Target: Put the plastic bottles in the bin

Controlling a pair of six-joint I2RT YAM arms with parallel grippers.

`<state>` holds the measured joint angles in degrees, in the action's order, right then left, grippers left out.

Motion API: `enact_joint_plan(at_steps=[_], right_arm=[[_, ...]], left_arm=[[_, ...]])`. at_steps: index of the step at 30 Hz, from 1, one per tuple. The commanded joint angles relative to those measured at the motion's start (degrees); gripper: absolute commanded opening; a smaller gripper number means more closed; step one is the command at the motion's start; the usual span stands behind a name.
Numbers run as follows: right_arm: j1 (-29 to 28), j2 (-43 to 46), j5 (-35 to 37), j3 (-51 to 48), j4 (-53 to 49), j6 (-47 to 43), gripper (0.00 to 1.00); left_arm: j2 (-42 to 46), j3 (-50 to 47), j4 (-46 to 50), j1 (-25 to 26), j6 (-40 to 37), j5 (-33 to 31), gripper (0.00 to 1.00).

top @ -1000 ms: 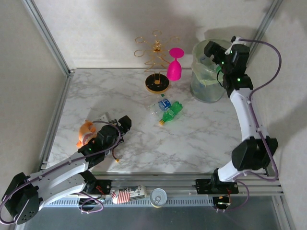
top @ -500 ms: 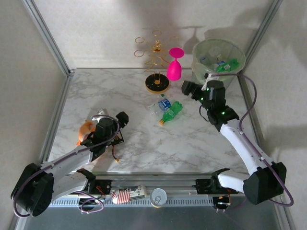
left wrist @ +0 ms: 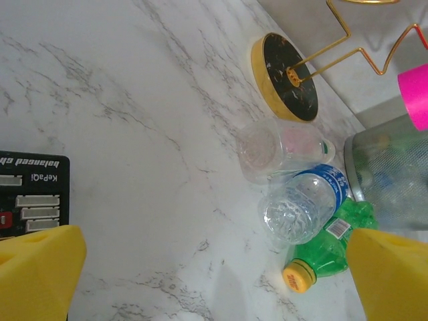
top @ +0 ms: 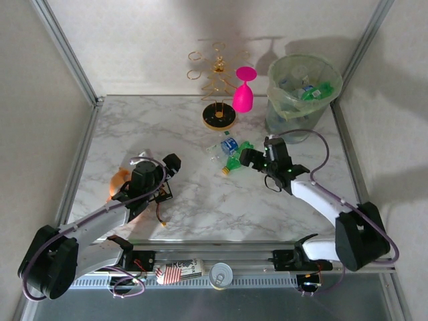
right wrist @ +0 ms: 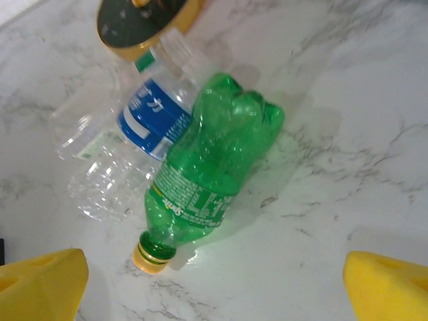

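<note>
Three plastic bottles lie together mid-table: a green one with a yellow cap [top: 239, 157] [right wrist: 214, 167] [left wrist: 331, 244], a clear one with a blue label [top: 228, 144] [right wrist: 150, 120] [left wrist: 304, 204], and a clear crushed one [top: 215, 154] [right wrist: 93, 167] [left wrist: 274, 147]. My right gripper [top: 249, 158] [right wrist: 214, 287] hangs open just right of and above the green bottle, holding nothing. Over the left part of the table, my left gripper [top: 171, 167] [left wrist: 214, 281] is open and empty, well short of the bottles. The bin [top: 284, 124] [left wrist: 391, 167] stands at the back right with several bottles inside.
A gold wire rack on a round black base [top: 219, 117] [left wrist: 284, 77] and a pink wine glass [top: 243, 93] stand behind the bottles. An orange object [top: 119, 180] lies under the left arm. A can [top: 221, 274] and a striped packet [top: 179, 271] rest at the near rail.
The right arm swung from above the bin down to the table, ending beside the green bottle. The left arm shifted slightly forward.
</note>
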<state>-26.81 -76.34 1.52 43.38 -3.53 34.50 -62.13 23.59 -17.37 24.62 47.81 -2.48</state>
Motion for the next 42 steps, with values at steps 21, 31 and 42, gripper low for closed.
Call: enact_joint_plan(at_steps=[21,31,42], right_arm=[[-1.67,-24.06,-1.54,10.06,7.99,1.64,0.99],[-1.36,-23.08,-0.12,7.15,6.94,0.87,0.95],[0.68,-20.87,0.07,3.39,6.87,0.6,0.87]], left_arm=[[11.14,-5.31,4.45,-2.19,-0.39,-1.05,1.0],[10.39,-5.45,3.66,-2.3,0.37,-0.86,1.0],[8.36,-5.14,1.94,-2.39,1.25,0.18,0.99]])
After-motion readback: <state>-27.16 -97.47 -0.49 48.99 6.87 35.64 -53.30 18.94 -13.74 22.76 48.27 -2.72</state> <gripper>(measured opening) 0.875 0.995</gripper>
